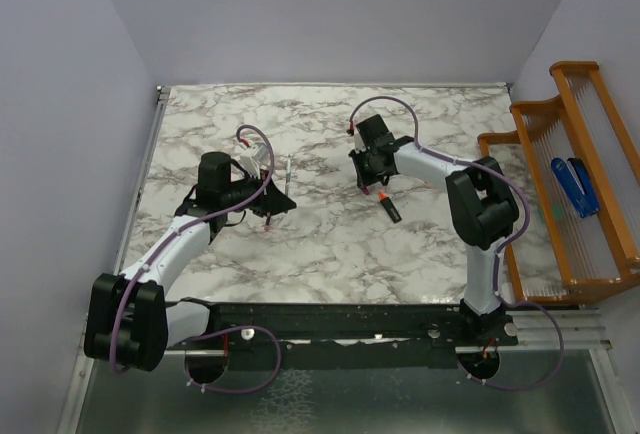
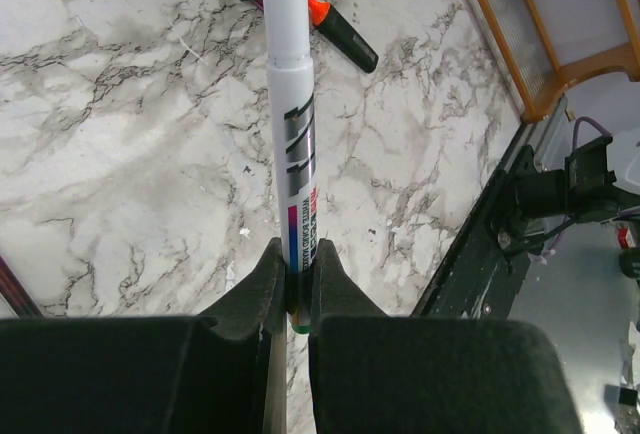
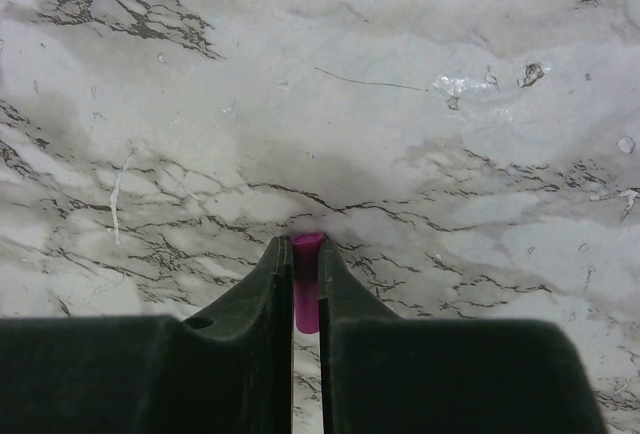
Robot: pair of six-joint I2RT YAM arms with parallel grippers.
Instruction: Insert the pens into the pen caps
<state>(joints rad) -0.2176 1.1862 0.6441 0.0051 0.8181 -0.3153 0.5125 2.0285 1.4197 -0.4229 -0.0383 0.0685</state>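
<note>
The white pen is clamped at its tail end by the left gripper. Its long axis runs straight out from the fingers, and in the left wrist view it points toward the dark body of the right gripper. The right gripper is pinched on the magenta cap. The cap is held lengthwise between the jaws, one end poking out just past the fingertips above the marble table. That end appears to be the open mouth, though this cannot be told for certain. The coming move is judged to turn on one relation: the cap lies to the right of the pen's free tip, with bare table between the two grippers, so the two axes have to be brought into one line before anything is pushed together. The black marker is seen lying on the table just near and right of the right gripper — closer to that arm and held by neither.
</note>
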